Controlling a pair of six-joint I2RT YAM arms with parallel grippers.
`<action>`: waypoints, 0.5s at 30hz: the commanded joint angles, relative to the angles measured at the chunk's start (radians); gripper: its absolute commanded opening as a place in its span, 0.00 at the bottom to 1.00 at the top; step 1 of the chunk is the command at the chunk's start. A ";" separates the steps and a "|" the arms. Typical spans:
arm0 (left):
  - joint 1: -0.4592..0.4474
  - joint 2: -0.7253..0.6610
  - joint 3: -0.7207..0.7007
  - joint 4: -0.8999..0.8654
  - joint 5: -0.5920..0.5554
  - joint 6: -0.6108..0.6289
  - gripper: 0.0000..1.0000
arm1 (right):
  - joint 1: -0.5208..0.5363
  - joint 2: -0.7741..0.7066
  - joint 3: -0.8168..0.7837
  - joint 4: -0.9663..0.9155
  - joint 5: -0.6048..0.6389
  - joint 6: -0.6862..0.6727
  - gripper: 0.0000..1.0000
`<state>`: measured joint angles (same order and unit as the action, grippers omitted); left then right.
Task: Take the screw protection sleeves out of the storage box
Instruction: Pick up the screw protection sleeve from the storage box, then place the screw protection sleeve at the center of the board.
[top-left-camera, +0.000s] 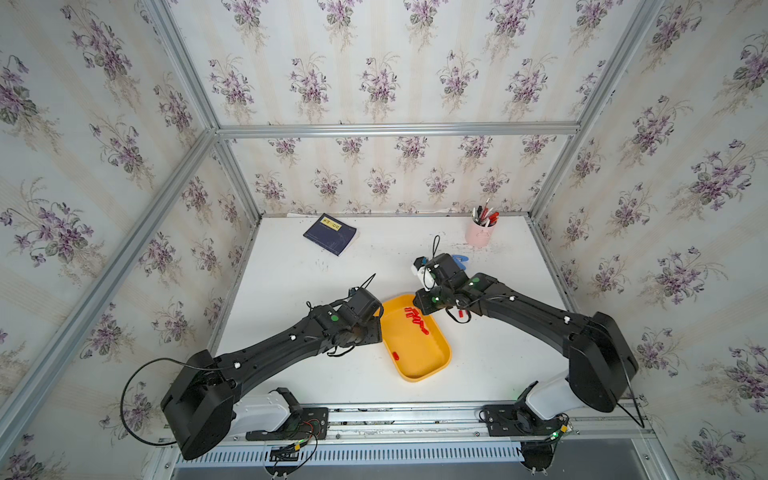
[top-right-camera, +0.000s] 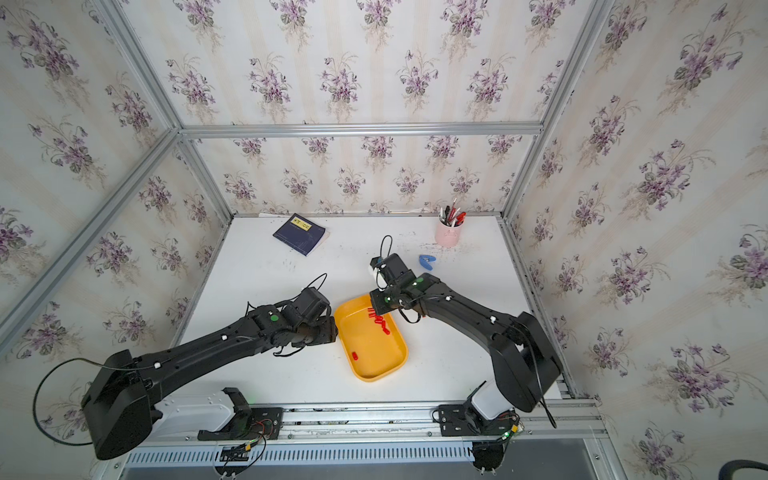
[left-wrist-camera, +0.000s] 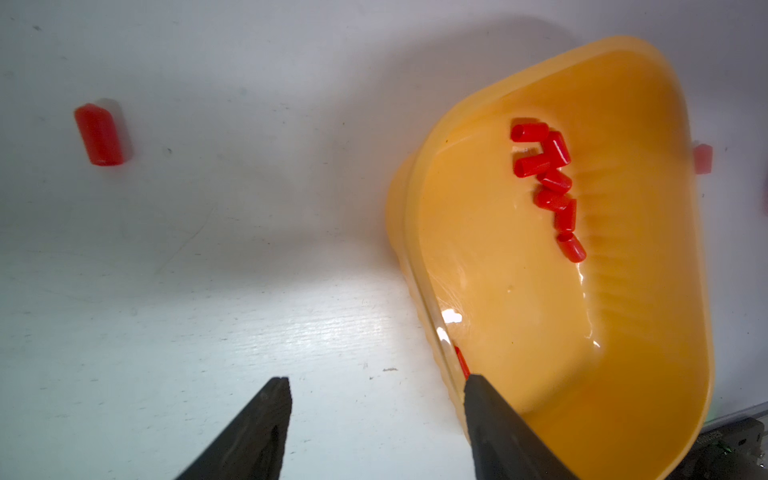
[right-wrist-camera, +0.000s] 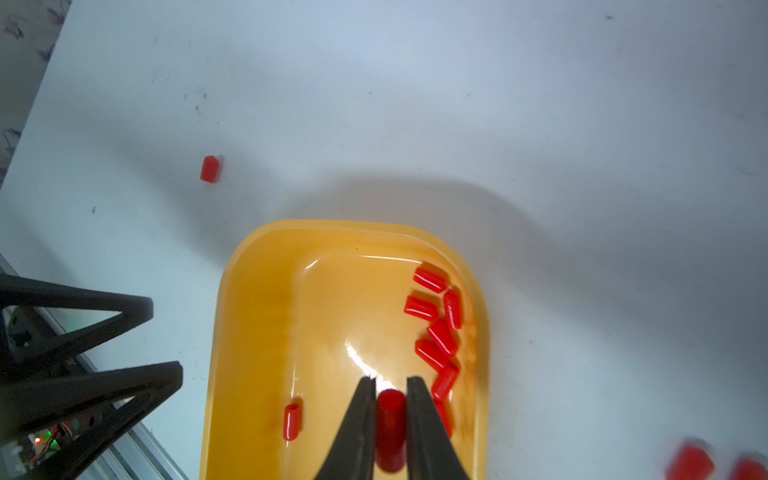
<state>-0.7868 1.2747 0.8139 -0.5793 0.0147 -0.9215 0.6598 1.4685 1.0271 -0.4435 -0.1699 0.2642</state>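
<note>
Right wrist view, right tool (right-wrist-camera: 390, 380) clamped on tiny red plastic sleeve (right-wrist-camera: 390, 432) over shallow yellow-orange storage box (right-wrist-camera: 257, 332), left tool (left-wrist-camera: 377, 379) apart beside its rim

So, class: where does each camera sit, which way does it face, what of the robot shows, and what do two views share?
Both top views: high over the front edge, facing down and back across the table; left arm, right arm and box show.
Left wrist: on the left arm, facing down past the open left claw at the box.
Right wrist: on the right arm, facing down past the right claw, shut on a sleeve.
Shared: both wrist views show the row of sleeves.
</note>
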 joint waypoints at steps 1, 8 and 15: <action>0.000 0.007 0.013 -0.015 -0.009 0.022 0.71 | -0.082 -0.059 -0.051 -0.063 0.001 0.029 0.18; 0.000 0.040 0.030 -0.008 0.000 0.032 0.71 | -0.240 -0.067 -0.128 -0.081 0.015 0.012 0.19; 0.000 0.050 0.041 -0.014 0.003 0.037 0.71 | -0.259 0.059 -0.181 0.008 0.024 0.026 0.18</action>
<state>-0.7868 1.3239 0.8478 -0.5827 0.0200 -0.8967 0.4046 1.5021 0.8539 -0.4793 -0.1596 0.2852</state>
